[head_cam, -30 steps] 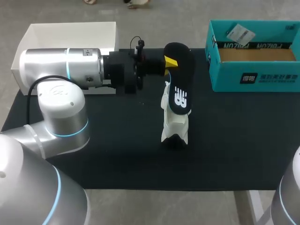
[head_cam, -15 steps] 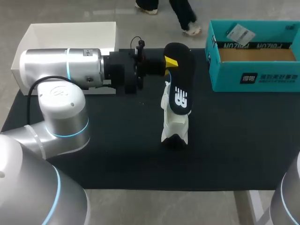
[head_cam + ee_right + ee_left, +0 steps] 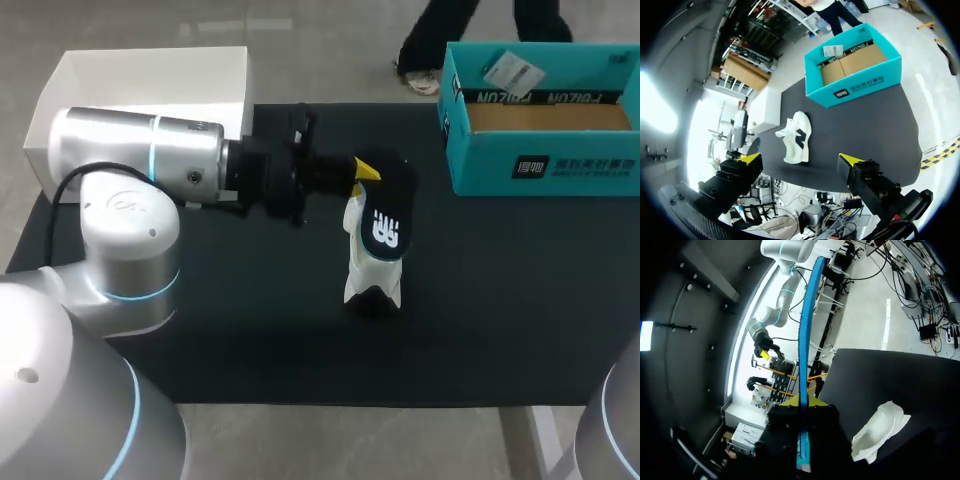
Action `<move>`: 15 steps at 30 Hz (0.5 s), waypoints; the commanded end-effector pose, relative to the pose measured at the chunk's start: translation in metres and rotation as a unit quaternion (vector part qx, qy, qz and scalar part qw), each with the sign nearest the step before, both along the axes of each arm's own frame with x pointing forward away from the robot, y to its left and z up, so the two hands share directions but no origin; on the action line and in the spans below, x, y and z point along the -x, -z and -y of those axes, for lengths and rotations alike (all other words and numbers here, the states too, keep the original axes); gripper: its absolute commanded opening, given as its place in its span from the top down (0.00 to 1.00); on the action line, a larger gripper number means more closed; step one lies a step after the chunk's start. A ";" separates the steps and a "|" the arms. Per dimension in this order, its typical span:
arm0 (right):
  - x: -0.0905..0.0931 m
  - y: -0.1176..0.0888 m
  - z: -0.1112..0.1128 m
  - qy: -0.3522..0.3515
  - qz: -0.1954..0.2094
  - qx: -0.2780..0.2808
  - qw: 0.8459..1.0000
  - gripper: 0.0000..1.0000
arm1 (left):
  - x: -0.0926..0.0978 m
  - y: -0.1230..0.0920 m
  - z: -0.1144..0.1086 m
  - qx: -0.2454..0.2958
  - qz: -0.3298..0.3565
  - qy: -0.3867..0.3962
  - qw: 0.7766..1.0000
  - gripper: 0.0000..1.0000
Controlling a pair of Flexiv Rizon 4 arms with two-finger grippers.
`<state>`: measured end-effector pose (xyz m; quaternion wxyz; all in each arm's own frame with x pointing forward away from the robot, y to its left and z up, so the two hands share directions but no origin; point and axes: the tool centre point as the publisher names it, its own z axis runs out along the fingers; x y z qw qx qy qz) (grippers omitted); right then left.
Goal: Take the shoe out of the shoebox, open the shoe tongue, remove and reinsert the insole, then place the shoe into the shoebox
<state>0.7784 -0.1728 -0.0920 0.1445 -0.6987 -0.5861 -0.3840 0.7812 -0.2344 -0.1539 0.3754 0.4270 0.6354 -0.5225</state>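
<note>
Insole (image 3: 385, 222) out of shoe (image 3: 368, 272), clamped between left fingers (image 3: 366, 171), hanging over shoe on tabletop (image 3: 500, 300) just below them. Right fingers (image 3: 751, 158) spread wide, empty, well clear of shoe. Looks like 2 steps left: reseat insole, put shoe back in shoebox (image 3: 540, 165).

The left end effector (image 3: 803, 401) pinches the insole (image 3: 802, 365) between its yellow tips, one tip on each face; the insole shows edge-on, its blue rim running straight out ahead of the fingers; a white shoe (image 3: 880, 432) sits on the black counter (image 3: 890, 375) beside the end effector, apart from the insole.
</note>
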 end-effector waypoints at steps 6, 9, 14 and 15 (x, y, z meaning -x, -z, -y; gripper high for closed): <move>0.001 0.000 -0.001 0.001 -0.001 0.001 1.000 0.00 | 0.001 -0.007 -0.003 -0.059 -0.060 0.011 0.996 1.00; 0.001 0.000 -0.001 0.001 -0.001 0.001 1.000 0.00 | 0.001 -0.007 -0.003 -0.059 -0.060 0.011 0.996 1.00; 0.001 0.000 -0.001 0.001 -0.001 0.001 1.000 0.00 | 0.001 0.020 -0.007 -0.039 -0.182 0.023 0.982 1.00; 0.001 0.000 -0.001 0.001 -0.001 0.001 1.000 0.00 | 0.005 0.027 -0.008 -0.034 -0.211 0.026 0.977 1.00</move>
